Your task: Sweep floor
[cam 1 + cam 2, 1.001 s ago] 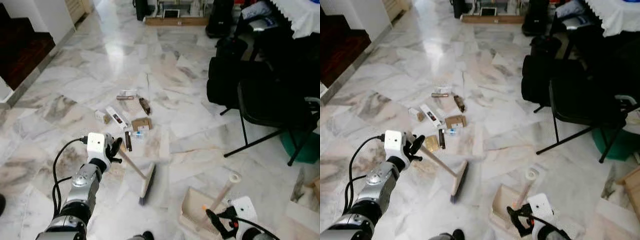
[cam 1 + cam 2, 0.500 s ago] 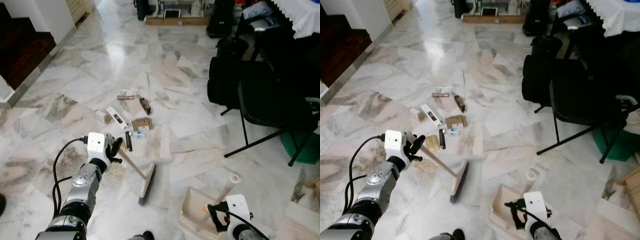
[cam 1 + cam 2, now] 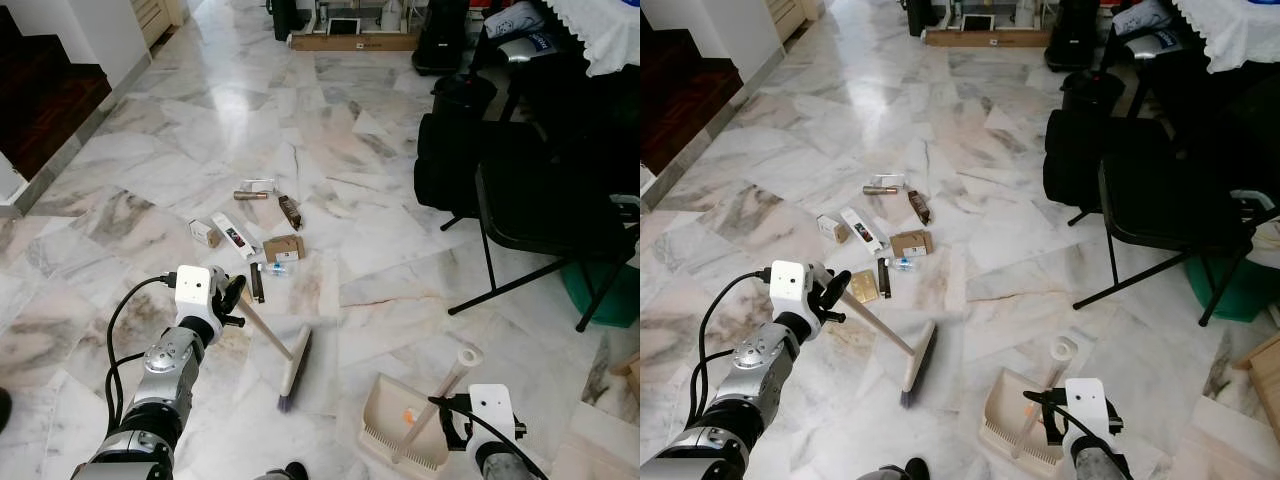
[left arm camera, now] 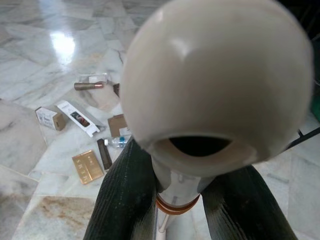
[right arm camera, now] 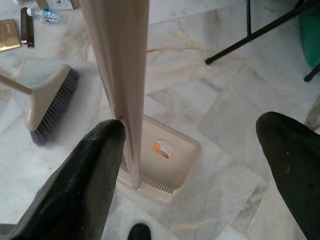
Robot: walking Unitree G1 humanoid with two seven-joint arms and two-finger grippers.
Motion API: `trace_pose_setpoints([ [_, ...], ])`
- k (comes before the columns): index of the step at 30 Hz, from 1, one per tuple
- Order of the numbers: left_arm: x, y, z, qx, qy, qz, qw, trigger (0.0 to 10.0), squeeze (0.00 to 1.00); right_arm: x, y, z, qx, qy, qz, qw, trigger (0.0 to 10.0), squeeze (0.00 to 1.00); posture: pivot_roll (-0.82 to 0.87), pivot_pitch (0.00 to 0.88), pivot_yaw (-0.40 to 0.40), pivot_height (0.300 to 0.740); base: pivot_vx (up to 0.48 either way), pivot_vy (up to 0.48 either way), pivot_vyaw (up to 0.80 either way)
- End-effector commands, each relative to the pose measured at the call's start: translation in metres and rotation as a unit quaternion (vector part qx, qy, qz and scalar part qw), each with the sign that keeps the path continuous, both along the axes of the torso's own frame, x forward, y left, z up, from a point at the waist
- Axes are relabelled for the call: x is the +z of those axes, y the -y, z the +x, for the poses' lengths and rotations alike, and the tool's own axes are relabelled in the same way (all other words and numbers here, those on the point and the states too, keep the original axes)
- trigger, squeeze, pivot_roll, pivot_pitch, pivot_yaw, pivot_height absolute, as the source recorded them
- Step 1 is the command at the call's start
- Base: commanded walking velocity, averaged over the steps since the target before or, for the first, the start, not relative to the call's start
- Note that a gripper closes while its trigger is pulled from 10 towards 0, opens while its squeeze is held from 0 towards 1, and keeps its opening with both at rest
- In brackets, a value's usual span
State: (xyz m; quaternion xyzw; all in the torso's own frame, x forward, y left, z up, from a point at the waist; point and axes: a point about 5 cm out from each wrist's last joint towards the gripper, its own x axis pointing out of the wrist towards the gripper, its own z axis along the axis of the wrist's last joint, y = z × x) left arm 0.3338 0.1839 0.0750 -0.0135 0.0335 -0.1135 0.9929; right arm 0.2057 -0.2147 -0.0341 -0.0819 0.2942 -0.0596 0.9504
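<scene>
Two tools stand on the marble floor: a broom and a beige dustpan. The left gripper is clamped on the upper end of the broom handle; in the left wrist view both black fingers press against the handle just below its rounded cap. The handle slopes down and to the robot's right to the broom head, whose bristles rest on the floor. The right gripper is spread wide; one finger touches the dustpan handle, and the other finger stands well apart from it. The dustpan lies flat on the floor to the right of the broom head, with its handle tilted upward and an orange label on its tray. Litter lies on the floor beyond the broom: a gold packet, a dark stick, a small bottle, a brown cardboard piece, a white box, a small carton, and a metal tube. A black folding chair stands at the right.
</scene>
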Motion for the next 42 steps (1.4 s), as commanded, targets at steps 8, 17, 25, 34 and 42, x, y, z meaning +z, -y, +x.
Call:
trace_pose_setpoints([
  [8, 0.005, -0.002, 0.003, 0.004, 0.009, 0.003, 1.0, 10.0, 0.0, -0.002, -0.001, -0.002, -0.006, 0.011, 0.034, 0.999, 10.0, 0.0, 0.04, 0.107, 0.092, 0.74, 0.0, 0.0, 0.0],
  [17, 0.005, -0.002, 0.002, 0.003, 0.009, 0.003, 1.0, 10.0, 0.0, -0.002, -0.003, -0.001, 0.0, 0.013, 0.043, 0.999, 10.0, 0.0, 0.04, 0.108, 0.092, 0.74, 0.0, 0.0, 0.0],
  [25, 0.004, -0.001, 0.002, 0.004, 0.008, 0.003, 1.0, 10.0, 0.0, -0.006, -0.018, -0.006, 0.045, -0.005, 0.092, 0.995, 10.0, 0.0, 0.04, 0.111, 0.09, 0.74, 0.0, 0.0, 0.0],
  [34, 0.004, -0.001, 0.002, 0.004, 0.009, 0.003, 1.0, 10.0, 0.0, 0.0, -0.01, 0.003, 0.037, 0.015, 0.056, 0.998, 10.0, 0.0, 0.04, 0.109, 0.089, 0.74, 0.0, 0.0, 0.0],
  [42, 0.005, -0.002, 0.003, 0.006, 0.01, 0.004, 1.0, 10.0, 0.0, 0.008, -0.001, 0.012, -0.003, 0.047, 0.025, 0.999, 10.0, 0.0, 0.05, 0.108, 0.088, 0.74, 0.0, 0.0, 0.0],
])
